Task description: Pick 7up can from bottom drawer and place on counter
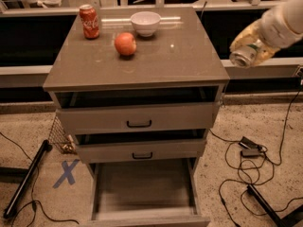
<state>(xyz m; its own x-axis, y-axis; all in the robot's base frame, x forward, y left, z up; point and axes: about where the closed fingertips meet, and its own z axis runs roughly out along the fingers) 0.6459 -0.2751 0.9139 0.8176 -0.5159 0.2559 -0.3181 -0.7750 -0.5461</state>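
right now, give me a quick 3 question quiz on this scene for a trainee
1. True or false: the 7up can lies in the bottom drawer.
2. Where is the gripper? A) inside the bottom drawer B) right of the counter, off its edge, holding the 7up can C) over the middle of the counter
3. How many things stand on the counter?

Key: 1 false. 2 B. 3 three: Coca-Cola can, white bowl, round fruit.
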